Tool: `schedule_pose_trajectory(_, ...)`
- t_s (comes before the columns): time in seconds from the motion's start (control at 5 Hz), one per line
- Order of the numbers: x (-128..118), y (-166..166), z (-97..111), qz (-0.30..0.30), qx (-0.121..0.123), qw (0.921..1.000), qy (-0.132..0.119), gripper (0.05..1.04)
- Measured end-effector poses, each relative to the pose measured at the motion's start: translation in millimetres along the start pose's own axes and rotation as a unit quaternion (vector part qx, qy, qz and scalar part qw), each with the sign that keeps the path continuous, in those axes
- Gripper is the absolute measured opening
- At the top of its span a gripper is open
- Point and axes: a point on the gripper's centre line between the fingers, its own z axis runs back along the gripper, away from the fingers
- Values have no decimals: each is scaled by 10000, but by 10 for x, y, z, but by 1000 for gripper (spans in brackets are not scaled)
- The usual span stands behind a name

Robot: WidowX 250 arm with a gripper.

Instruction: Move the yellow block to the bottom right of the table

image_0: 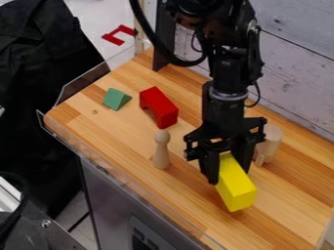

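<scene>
Camera view: the gripper (228, 175) is hanging over the right half of the table (189, 195), pointing down.
Gripper state: its two fingers are pinching the yellow block (236, 188), one on each side of it.
Yellow block: it is sitting between the fingers, its free end slanting toward the lower right of the view; whether it is touching the table, I cannot tell.
Arm: the black arm (229, 68) is coming in from the top edge, with a black cable (156, 44) looping out on its left.
Cylinder: the pale wooden cylinder (271, 139) is standing just right of the gripper, with a small wooden piece (260, 160) sitting in front of it.
Peg: the round-headed wooden peg (161, 155) is standing upright, left of the gripper and apart from it.
Red block: the notched red block (158, 106) is lying beyond the peg, toward the upper left.
Green block: the green wedge (116, 99) is resting near the red block, farther left.
Table edge: a clear rim (68, 145) is running along the left side.
Wall: grey-white boards (297, 63) are rising behind the table.
Far left: black cloth (36, 88) is hanging beside the table.
Floor: a red piece (118, 35) is lying beyond the table's far left corner.
</scene>
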Motion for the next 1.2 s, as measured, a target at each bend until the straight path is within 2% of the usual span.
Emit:
schedule_pose_trajectory(0.2,30,109,-58,245,98,9996,11,623)
schedule_pose_trajectory(0.4,44,118,7,298,-69,9995,-70,916)
schedule_pose_trajectory(0.6,59,94,96,290,-245,9992,-130,1003)
schedule_pose_trajectory(1.0,121,-69,563,-46,-672,9960,-580,1000)
schedule_pose_trajectory(1.2,293,-215,834,-126,-894,9924,-831,999)
